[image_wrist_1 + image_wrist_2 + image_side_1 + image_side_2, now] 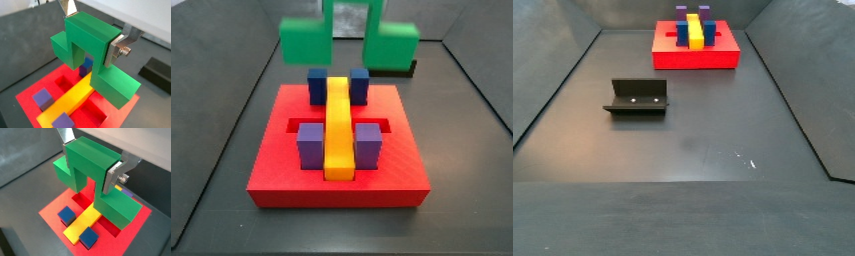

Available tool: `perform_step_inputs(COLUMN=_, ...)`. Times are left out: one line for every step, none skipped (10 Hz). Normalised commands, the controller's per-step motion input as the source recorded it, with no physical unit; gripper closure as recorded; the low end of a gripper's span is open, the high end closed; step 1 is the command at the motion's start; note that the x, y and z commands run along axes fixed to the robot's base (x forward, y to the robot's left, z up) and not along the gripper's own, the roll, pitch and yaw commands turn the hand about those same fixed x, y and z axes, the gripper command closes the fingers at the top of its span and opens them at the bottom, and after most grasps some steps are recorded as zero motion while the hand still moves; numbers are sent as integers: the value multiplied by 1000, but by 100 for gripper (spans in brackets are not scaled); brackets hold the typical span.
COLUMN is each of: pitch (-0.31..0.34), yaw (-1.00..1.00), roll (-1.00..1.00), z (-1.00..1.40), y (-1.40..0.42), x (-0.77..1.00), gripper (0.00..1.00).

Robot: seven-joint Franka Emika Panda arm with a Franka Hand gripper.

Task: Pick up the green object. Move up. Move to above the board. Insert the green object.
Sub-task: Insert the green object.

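Green object (93, 55) hangs legs-down directly above the board (338, 170), well above the yellow bar (338, 125). My gripper (93, 30) has its jaws clenched on its centre block.

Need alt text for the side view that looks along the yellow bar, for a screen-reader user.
The green object hangs blurred above the far end of the red board, its two legs pointing down. A yellow bar runs down the board's middle between blue and purple blocks; the gripper is out of frame.

Dark grey floor (687, 130): red board (696, 52) at far end, fixture (637, 98) mid-left, well apart. Gripper (93, 31) above board.
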Motion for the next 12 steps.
perform_step_inputs(pitch=-136, yaw=0, roll=0, z=-517, y=-109, x=0, gripper=100)
perform_step_inputs(pitch=-139, yaw=0, roll=0, z=-489, y=-94, x=0, gripper=100)
perform_step_inputs(pitch=-179, yaw=0, roll=-46, z=-357, y=-54, x=0, gripper=100)
perform_step_inputs(pitch=-139, yaw=0, roll=-37, z=-274, y=-17, x=0, gripper=100)
perform_step_inputs(pitch=-97, yaw=34, roll=0, z=-263, y=-17, x=0, gripper=100)
perform_step_inputs(pitch=-23, yaw=3, roll=0, z=0, y=0, x=-86, gripper=100)
perform_step_inputs(pitch=-47, yaw=0, roll=0, z=-103, y=0, x=-109, gripper=100)
perform_step_inputs(pitch=-94, yaw=29, roll=0, z=-266, y=0, x=-97, gripper=100)
perform_step_inputs(pitch=-139, yaw=57, roll=4, z=-386, y=0, x=-123, gripper=100)
perform_step_inputs(pitch=-154, yaw=83, roll=14, z=-429, y=-26, x=-120, gripper=100)
perform_step_inputs(pitch=-131, yaw=117, roll=9, z=-323, y=-94, x=-63, gripper=100)
perform_step_inputs(pitch=-107, yaw=149, roll=0, z=-191, y=-111, x=0, gripper=100)
